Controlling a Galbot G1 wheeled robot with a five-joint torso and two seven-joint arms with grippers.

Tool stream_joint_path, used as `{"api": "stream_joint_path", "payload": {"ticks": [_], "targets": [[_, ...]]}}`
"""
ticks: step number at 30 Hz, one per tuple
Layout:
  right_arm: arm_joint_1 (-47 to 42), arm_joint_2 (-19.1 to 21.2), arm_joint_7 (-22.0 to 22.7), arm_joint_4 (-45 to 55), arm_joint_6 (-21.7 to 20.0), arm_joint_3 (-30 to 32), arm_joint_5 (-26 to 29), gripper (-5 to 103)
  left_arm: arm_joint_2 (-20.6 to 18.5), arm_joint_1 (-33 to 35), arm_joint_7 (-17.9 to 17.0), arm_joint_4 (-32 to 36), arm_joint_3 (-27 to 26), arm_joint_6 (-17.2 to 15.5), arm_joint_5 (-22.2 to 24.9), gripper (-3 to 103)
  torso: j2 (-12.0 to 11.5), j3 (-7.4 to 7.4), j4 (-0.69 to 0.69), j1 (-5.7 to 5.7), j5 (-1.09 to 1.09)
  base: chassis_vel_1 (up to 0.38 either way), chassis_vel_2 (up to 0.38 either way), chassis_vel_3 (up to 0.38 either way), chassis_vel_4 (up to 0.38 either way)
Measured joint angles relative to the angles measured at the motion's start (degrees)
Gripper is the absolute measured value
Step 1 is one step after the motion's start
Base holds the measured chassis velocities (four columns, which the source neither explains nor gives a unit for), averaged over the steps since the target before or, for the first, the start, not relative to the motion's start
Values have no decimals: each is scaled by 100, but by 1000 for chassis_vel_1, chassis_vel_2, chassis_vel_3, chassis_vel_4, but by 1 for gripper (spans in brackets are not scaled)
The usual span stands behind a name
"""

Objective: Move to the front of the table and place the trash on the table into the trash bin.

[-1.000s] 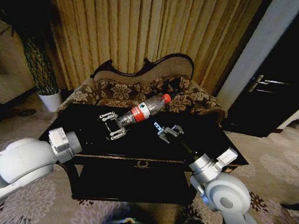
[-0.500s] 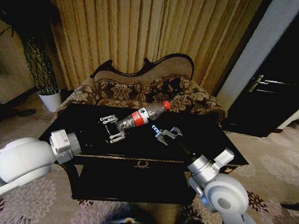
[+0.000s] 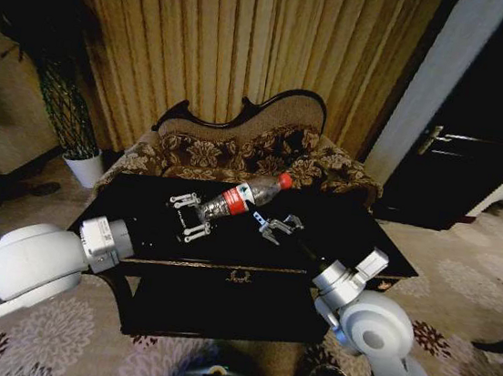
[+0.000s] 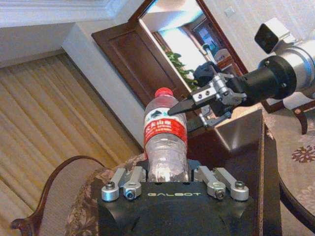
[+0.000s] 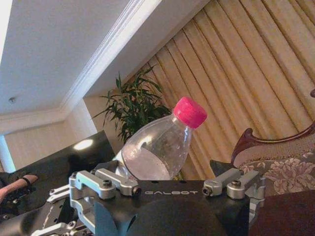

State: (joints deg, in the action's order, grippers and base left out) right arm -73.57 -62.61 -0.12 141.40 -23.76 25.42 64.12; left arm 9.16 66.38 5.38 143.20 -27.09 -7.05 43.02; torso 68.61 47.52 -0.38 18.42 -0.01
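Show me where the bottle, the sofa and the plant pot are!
bottle [image 3: 235, 197]: head view, on its red-white label.
sofa [image 3: 202, 154]: head view, on its patterned back cushion.
plant pot [image 3: 86, 169]: head view, on its white side.

bottle [image 3: 239, 196]: clear shiny plastic, red cap, paper label | bench [image 3: 357, 227]: glossy black wood | fingers [image 4: 125, 183]: grey metal | sofa [image 3: 237, 154]: patterned cloth
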Motion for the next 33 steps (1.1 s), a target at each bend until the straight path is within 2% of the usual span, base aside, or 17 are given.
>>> {"api": "stream_joint_path", "payload": {"ticks": [33], "targets": [[-220,161,12,190,-58,5,-28,100,52,82,300,6,85,83,-29,37,0,0,0,0,0,0,0,0,0]]}}
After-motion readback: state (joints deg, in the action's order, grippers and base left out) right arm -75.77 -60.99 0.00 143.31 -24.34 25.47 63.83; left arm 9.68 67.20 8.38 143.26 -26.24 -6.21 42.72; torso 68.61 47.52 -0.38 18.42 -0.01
